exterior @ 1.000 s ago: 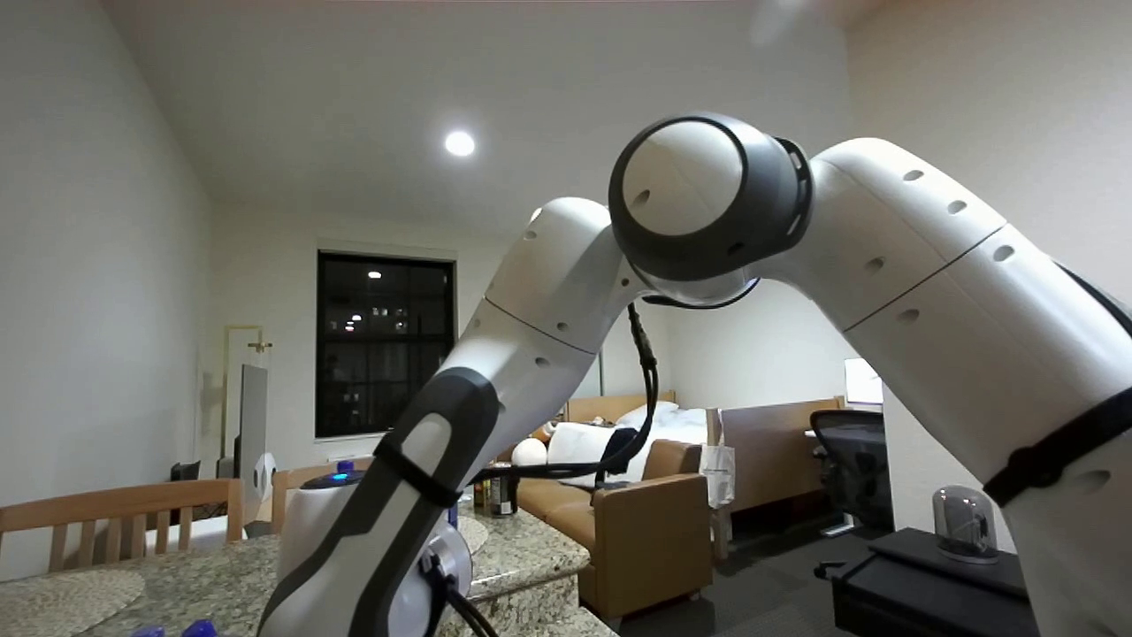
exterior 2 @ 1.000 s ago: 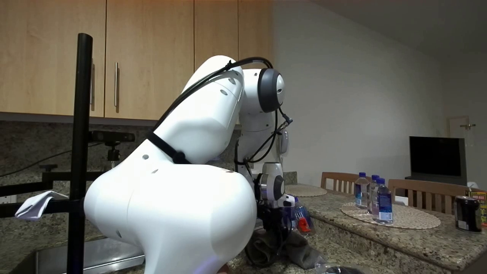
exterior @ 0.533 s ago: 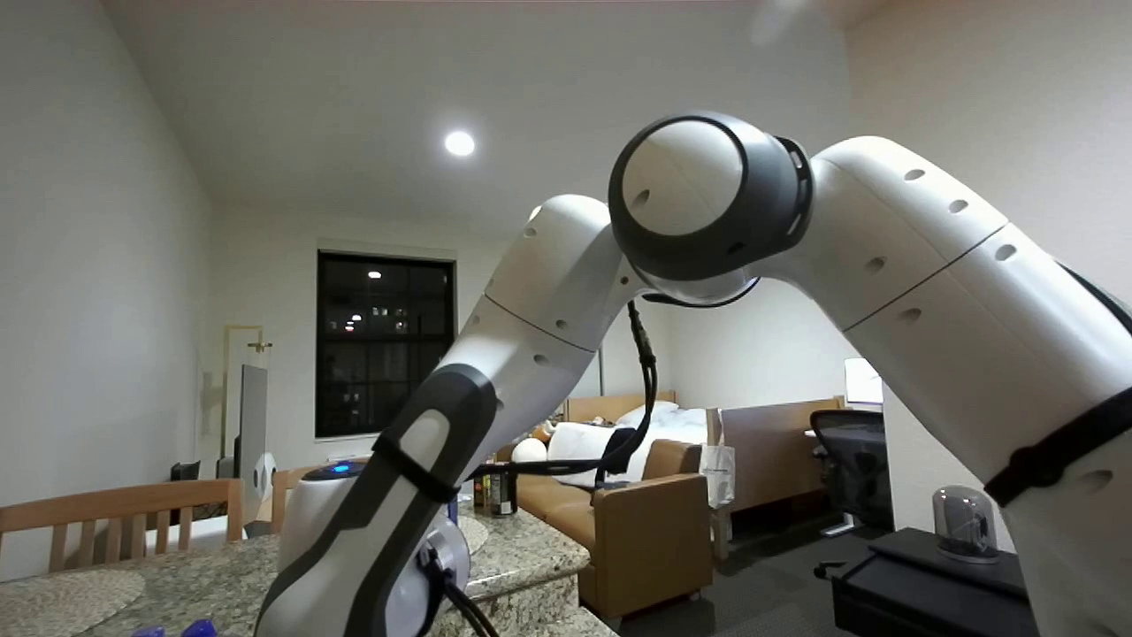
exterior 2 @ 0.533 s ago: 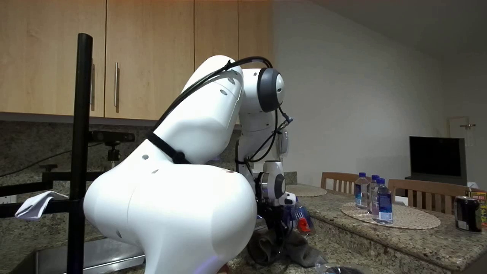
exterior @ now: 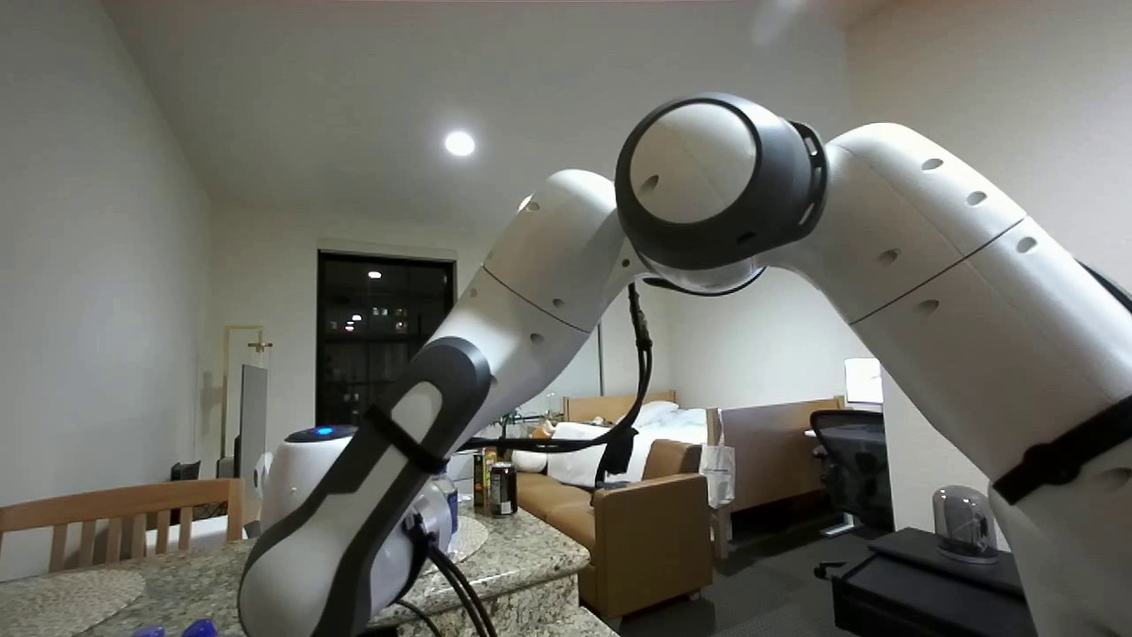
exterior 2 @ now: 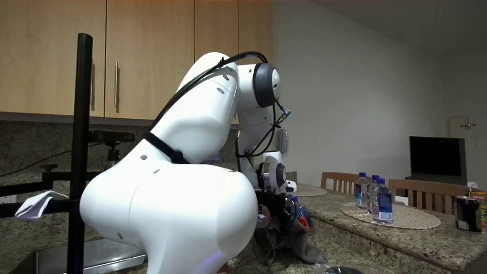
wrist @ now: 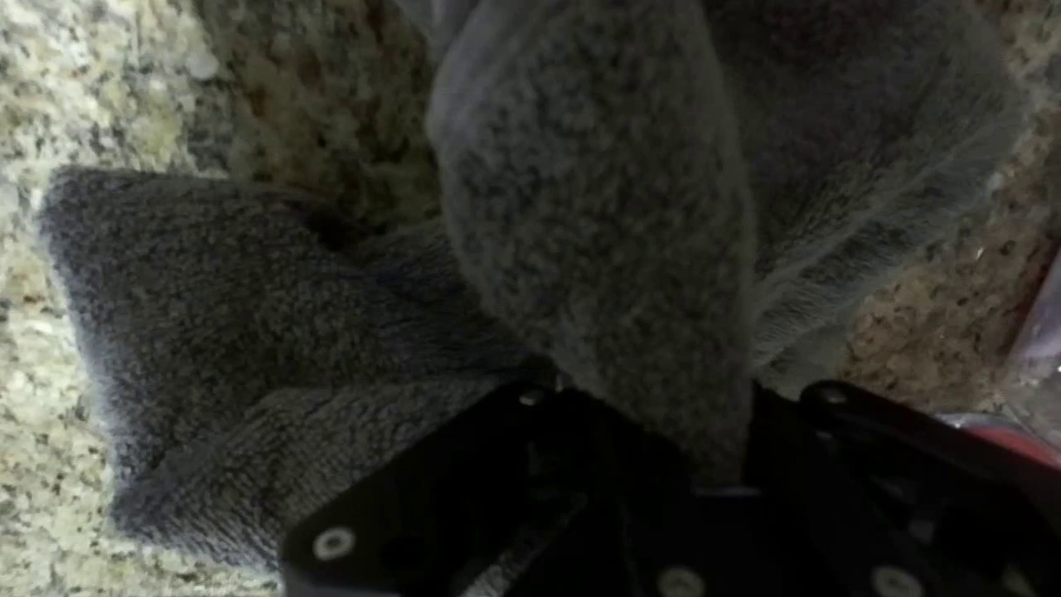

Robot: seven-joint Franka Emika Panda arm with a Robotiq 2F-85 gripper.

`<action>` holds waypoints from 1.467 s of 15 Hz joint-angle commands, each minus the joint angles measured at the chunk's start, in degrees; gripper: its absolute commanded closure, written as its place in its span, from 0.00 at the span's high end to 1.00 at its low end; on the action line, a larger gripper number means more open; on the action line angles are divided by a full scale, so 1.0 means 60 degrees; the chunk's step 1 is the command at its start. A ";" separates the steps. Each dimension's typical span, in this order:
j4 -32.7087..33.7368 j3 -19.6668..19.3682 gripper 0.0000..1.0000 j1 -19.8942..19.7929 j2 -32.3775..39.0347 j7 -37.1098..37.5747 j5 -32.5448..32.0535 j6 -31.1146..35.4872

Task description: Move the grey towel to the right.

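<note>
The grey towel [wrist: 249, 332] fills much of the wrist view, crumpled over the speckled stone counter. One thick fold of it rises between the fingers of my gripper [wrist: 663, 414], which is shut on that fold; the fingertips are partly buried in cloth and dark. In an exterior view the towel [exterior 2: 302, 245] hangs bunched beneath the gripper [exterior 2: 279, 228], its right-hand end still touching the counter. The robot's own arm hides part of the towel's left side there. Neither towel nor fingers show in the remaining exterior view, where the arm [exterior: 531, 310] is visible with the room behind it.
Bottles [exterior 2: 300, 213] stand just behind the gripper, one with a red patch. A raised stone ledge [exterior 2: 354, 232] runs along the right, carrying several bottles [exterior 2: 385, 201] and a black can [exterior 2: 467, 213]. Clear plastic [exterior 2: 338, 269] lies near the towel. A black post [exterior 2: 80, 152] rises at left.
My gripper has closed on the towel and moved up a little, drawing the cloth up into a taller bunch. The whole arm has risen slightly in both exterior views.
</note>
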 commanded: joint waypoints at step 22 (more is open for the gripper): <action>0.3624 0.1502 0.10 -0.4088 0.0249 -0.9102 0.1965 -0.8074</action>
